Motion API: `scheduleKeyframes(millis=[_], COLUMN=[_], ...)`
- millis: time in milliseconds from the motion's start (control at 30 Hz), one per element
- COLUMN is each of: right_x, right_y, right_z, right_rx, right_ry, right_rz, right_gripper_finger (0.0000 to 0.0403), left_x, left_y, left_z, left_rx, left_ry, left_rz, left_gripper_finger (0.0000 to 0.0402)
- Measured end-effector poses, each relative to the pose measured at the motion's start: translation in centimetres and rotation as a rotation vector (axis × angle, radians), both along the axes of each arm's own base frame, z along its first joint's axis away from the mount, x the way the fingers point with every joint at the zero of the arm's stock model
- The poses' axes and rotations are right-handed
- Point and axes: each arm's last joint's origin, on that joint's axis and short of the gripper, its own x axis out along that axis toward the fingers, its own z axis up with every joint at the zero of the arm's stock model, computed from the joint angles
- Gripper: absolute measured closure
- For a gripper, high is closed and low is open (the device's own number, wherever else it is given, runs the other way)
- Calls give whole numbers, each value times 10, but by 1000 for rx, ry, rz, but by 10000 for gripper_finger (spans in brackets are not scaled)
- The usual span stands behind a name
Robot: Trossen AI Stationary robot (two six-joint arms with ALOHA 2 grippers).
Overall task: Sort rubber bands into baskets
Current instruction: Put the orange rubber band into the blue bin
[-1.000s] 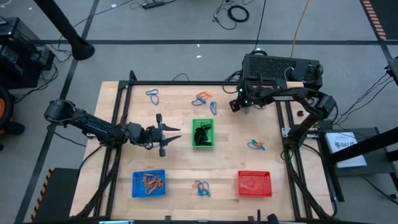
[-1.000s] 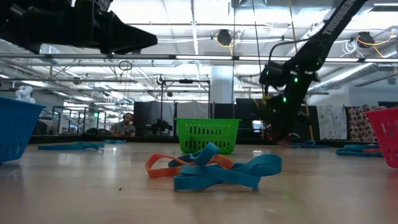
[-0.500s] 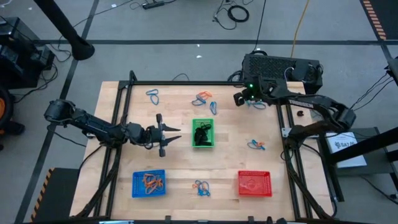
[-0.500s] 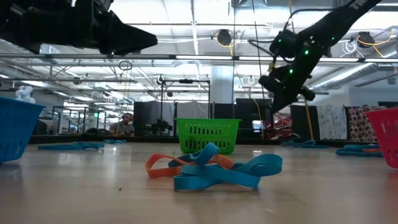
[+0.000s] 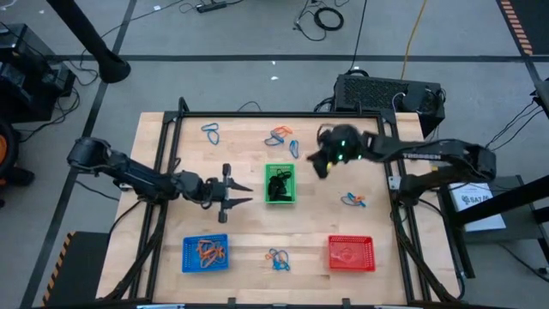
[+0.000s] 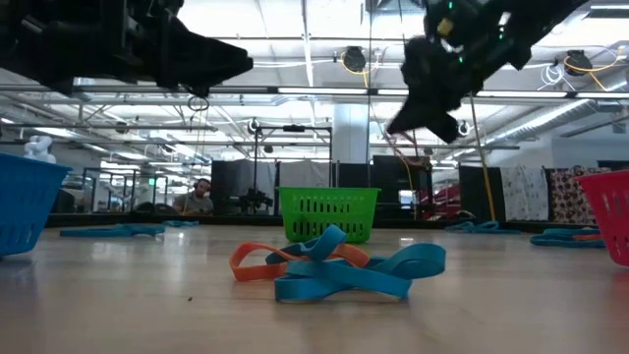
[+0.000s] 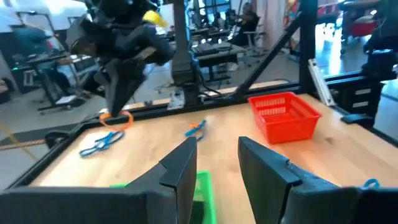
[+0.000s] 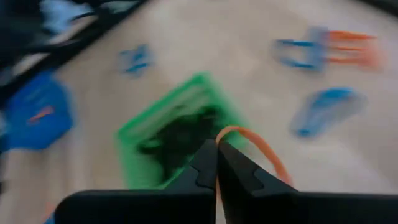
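My right hand (image 5: 319, 163) has swung in from the far right corner of the worktop (image 5: 317, 227) and now hangs high, between the green basket (image 5: 280, 184) and the loose bands at the far edge. It is pinched fully closed on an orange rubber band (image 8: 256, 144), whose loop trails out past my fingertips. My left hand (image 5: 244, 190) has only shifted a little toward the near edge and waits there, part open and holding nothing.

The green basket holds black bands, while orange ones lie in the blue basket (image 5: 206, 253); the red basket (image 5: 351, 252) looks empty. I judge the risk is letting go too soon, dropping orange among black. The thin loop could also slip from my pinch during a fast swing, or brush my left arm on the way across.
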Motion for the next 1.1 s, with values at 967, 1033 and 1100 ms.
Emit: scheduleKeyframes(millis=[967, 1033, 1100], right_x=[66, 66, 66], right_y=[178, 178, 177], right_z=[-35, -34, -33], right_rx=[6, -1, -14], right_ry=[-412, -419, -428], right_rz=[529, 531, 532], right_gripper_finger=[402, 402, 402], left_x=[89, 91, 95], left_y=[-39, -39, -39], left_z=[-17, -18, -17], left_rx=[81, 79, 75], left_ry=[7, 9, 6], left_rz=[-461, -452, -433], left_gripper_finger=[275, 275, 275])
